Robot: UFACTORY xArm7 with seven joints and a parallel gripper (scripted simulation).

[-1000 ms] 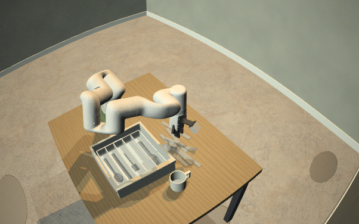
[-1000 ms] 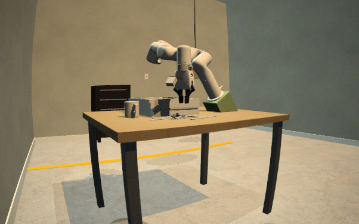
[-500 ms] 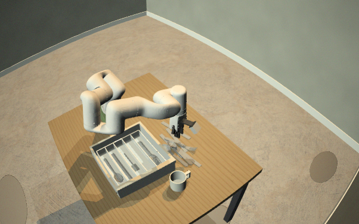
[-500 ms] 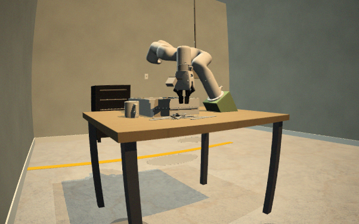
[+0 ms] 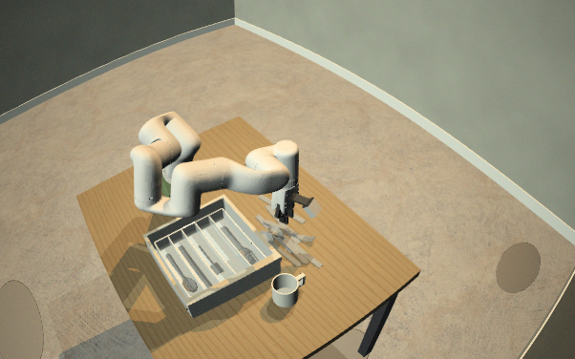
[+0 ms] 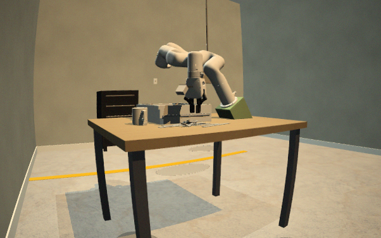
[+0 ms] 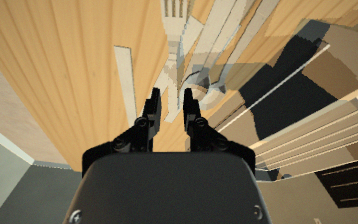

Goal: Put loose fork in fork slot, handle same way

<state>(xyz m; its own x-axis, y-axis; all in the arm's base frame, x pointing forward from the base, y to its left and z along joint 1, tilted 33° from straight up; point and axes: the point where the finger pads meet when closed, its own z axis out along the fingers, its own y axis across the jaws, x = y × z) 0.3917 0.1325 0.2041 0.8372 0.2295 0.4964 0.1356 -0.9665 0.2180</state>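
A pile of loose cutlery lies on the wooden table to the right of the grey tray. In the wrist view a pale fork lies in this pile with its tines at the top of the view, crossed by other pieces. My gripper hangs a little above the table at the far end of the pile. In the wrist view its fingers stand narrowly apart with nothing between them. The tray's right slot holds a fork-like piece; a spoon lies in a left slot.
A grey mug stands at the tray's near right corner. The arm's green base sits behind the tray. In the wrist view a flat strip lies apart, left of the pile.
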